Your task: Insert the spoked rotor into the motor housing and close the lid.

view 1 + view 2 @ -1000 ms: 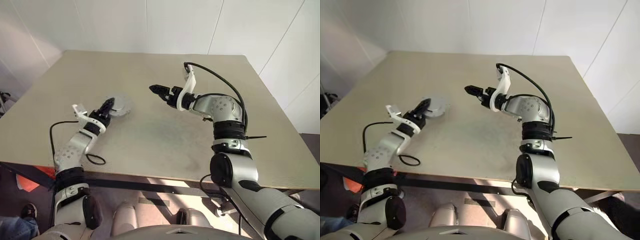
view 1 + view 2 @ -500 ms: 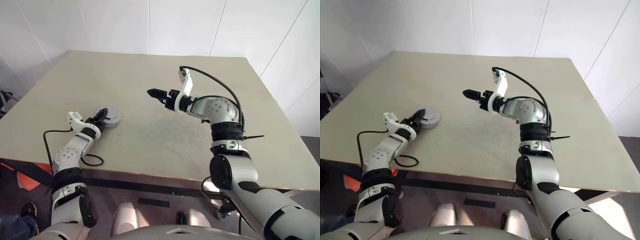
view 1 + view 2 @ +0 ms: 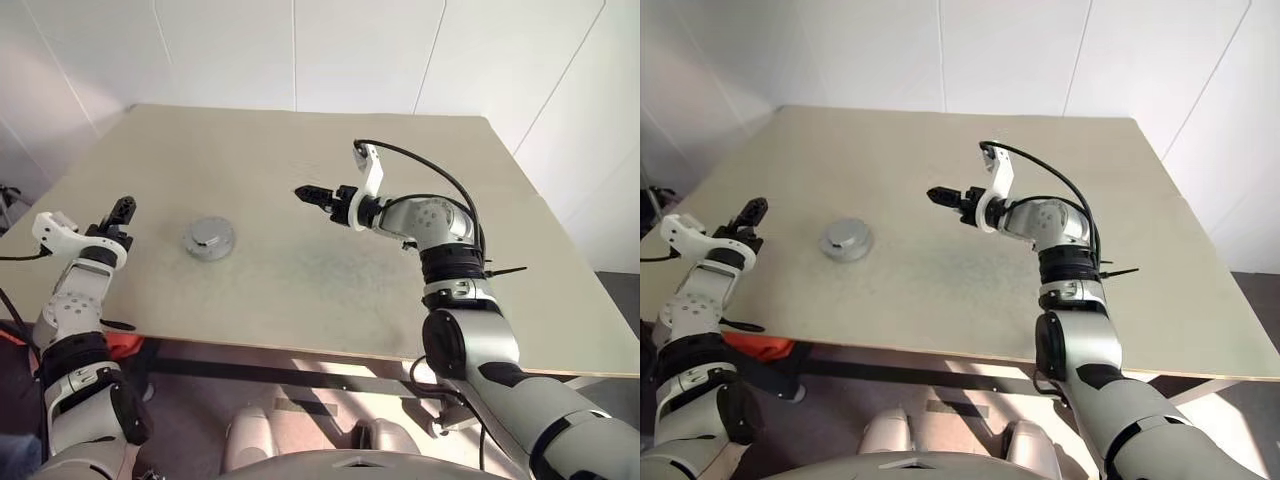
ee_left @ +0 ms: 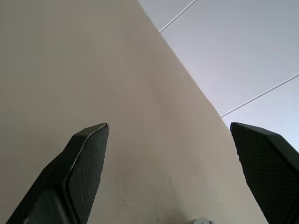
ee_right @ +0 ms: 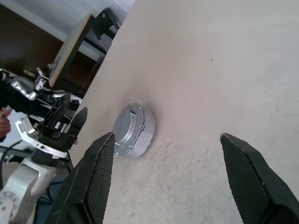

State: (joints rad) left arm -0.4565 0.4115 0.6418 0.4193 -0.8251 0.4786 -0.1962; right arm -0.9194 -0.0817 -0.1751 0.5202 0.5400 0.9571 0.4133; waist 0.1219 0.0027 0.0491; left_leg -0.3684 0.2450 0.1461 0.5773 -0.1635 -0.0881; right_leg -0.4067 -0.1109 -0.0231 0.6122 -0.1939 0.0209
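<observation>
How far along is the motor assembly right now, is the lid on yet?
Looks essentially finished. The motor housing sits on the table as one closed silver puck, with the lid covering its top; no copper windings or spoked rotor are exposed. Nothing is in hand: the left gripper is open and apart from the puck, and the right gripper hovers open above the table. Whether the lid is fully seated cannot be told.

Closed motor housing (image 3: 208,239) stands alone on the surface (image 3: 330,270); bare room all round, both pincers well apart from it.
</observation>
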